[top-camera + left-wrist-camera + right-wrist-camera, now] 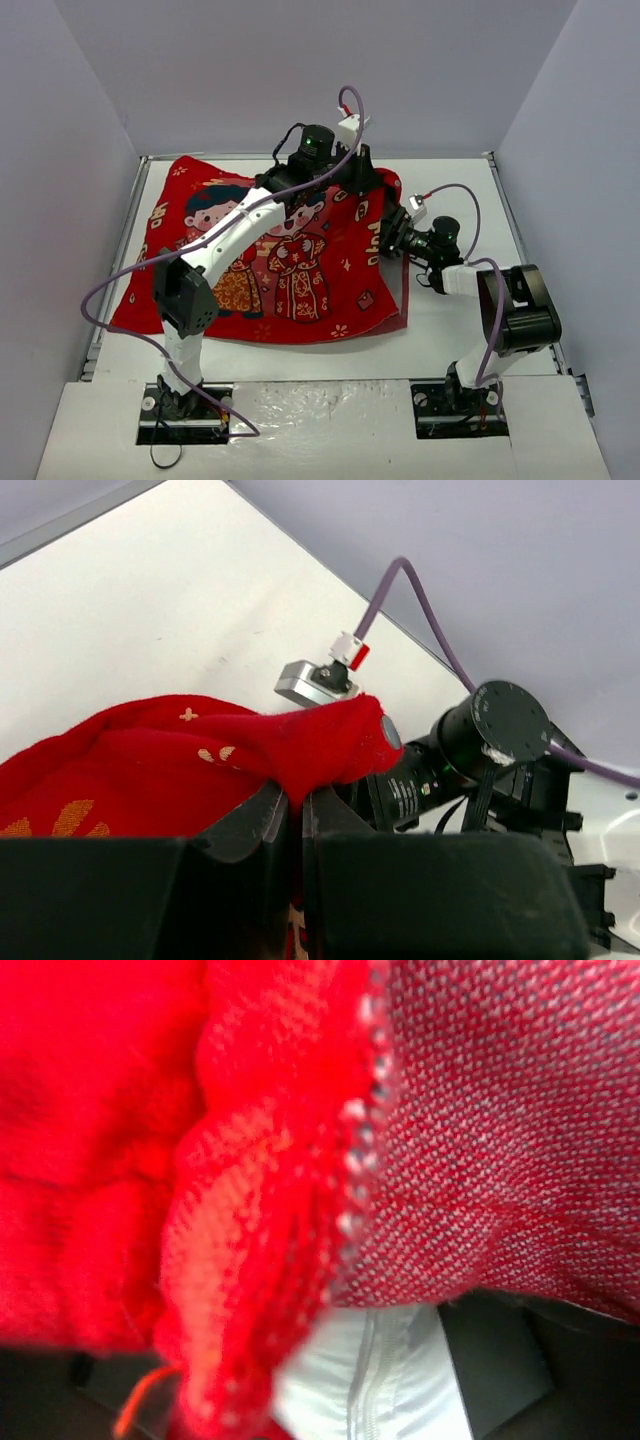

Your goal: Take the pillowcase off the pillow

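The red pillowcase (290, 260), printed with two cartoon children, lies across the left and middle of the table. My left gripper (365, 178) reaches over it to its far right corner. In the left wrist view that gripper (296, 805) is shut on a raised fold of the red pillowcase (180, 760). My right gripper (386, 238) is pressed into the cover's right edge. Close up, its jaws (300, 1370) stand wide apart, with the red hem (250, 1260) and a strip of the white pillow (375, 1385) with a stitched seam between them. From above the pillow is hidden inside the cover.
The white table (450, 200) is ringed by a raised rail (505, 210) and grey walls. Purple cables (350, 110) loop over both arms. The right arm's wrist (495, 725) sits close in front of my left gripper. Bare table lies to the right of the cover.
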You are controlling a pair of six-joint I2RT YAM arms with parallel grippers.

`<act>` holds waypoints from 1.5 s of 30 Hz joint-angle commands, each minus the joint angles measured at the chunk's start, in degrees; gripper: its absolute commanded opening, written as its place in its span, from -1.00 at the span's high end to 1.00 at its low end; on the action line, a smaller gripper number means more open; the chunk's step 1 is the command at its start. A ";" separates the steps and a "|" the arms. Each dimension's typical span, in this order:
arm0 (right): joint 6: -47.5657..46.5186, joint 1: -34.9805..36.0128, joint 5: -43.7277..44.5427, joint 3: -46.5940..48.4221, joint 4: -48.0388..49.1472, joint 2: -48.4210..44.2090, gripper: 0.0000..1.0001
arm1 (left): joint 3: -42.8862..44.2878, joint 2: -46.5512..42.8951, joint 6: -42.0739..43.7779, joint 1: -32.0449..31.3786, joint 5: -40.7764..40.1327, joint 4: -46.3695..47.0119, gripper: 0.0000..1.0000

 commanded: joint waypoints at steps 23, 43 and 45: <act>-35.08 3.92 2.57 9.05 -30.27 -8.73 1.00 | 35.59 22.98 -9.71 5.80 -27.32 -23.38 -0.12; -50.48 6.29 5.92 17.14 -45.57 -10.49 1.00 | 33.02 23.85 -3.11 3.69 -3.21 -17.55 -0.65; -51.71 6.73 6.18 17.76 -47.24 -11.10 1.00 | 36.27 26.74 -3.29 3.78 -6.63 -20.19 -0.40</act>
